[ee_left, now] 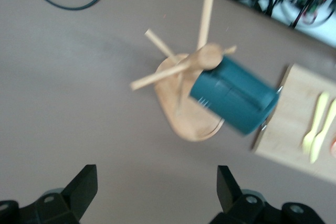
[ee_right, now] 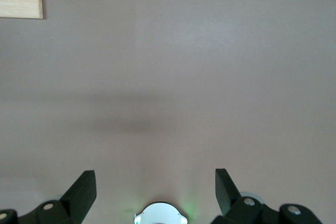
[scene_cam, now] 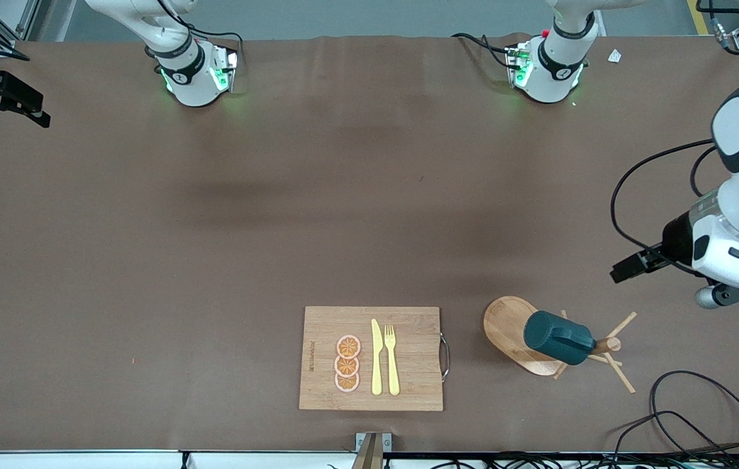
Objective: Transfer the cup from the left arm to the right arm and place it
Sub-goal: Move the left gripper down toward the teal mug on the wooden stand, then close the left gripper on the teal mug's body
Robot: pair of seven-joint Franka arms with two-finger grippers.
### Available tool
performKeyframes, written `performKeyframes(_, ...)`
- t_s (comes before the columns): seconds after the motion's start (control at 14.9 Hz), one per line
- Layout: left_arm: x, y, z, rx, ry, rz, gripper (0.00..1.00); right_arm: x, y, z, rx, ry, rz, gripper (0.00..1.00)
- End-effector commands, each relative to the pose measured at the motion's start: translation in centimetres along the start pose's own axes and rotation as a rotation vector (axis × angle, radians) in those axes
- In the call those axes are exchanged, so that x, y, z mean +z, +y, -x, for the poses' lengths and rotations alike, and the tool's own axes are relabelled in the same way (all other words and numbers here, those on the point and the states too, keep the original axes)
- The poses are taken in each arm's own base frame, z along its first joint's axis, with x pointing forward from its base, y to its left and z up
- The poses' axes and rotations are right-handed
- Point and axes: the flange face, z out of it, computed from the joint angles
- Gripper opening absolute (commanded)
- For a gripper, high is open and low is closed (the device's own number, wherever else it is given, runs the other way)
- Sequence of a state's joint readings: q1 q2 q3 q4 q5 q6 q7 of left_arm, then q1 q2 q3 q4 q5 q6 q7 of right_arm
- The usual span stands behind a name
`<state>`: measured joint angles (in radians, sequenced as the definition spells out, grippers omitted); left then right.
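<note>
Faint branded lettering along one edge of the cutting board (scene_cam: 370, 358), too small to read; nothing else written.

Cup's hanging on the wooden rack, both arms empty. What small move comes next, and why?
Probably ease the open left end effector down toward the cup. It hangs tilted on a peg of the rack, ungrasped. The right end effector waits open above bare table.
</note>
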<state>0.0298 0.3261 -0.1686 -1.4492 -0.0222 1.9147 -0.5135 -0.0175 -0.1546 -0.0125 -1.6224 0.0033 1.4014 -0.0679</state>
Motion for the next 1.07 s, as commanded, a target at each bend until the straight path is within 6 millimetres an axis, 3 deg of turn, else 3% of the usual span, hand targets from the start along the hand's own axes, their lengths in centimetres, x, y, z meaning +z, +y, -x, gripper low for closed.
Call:
performKeyframes(0.0, 1.6, 0.8, -1.5, -0.072, 0.033, 0.047, 1.0, -0.1, 0.1, 0.9, -0.008, 0.007, 0.012, 1.0)
performKeyframes(0.13, 2.6, 1.6, -1.7, -0.144, 0.05, 0.066, 1.0, -0.1, 0.0, 0.8, -0.009, 0.007, 0.012, 1.0)
performKeyframes(0.33, 2.6, 3.6, -1.8, -0.335, 0.066, 0.111, 1.0, -0.2, 0.0, 0.8, -0.009, 0.013, 0.013, 1.0)
performKeyframes(0.47, 3.4, 6.1, -0.4, -0.423, 0.046, 0.116, 1.0, -0.3, 0.1, 0.8, -0.008, 0.012, 0.013, 1.0)
performKeyframes(0.67, 3.8, 6.0, -1.0, -0.478, 0.051, 0.131, 0.99, -0.7, 0.1, 0.9, -0.006, 0.019, 0.013, 1.0)
performKeyframes(0.94, 6.2, 6.5, -0.9, -0.664, 0.0, 0.13, 0.71, -1.6, 0.1, 0.9, -0.003, 0.038, 0.014, 1.0)
performKeyframes(1.0, 6.5, 6.6, -1.0, -0.697, -0.003, 0.131, 0.69, -1.6, 0.1, 0.8, -0.003, 0.038, 0.014, 1.0)
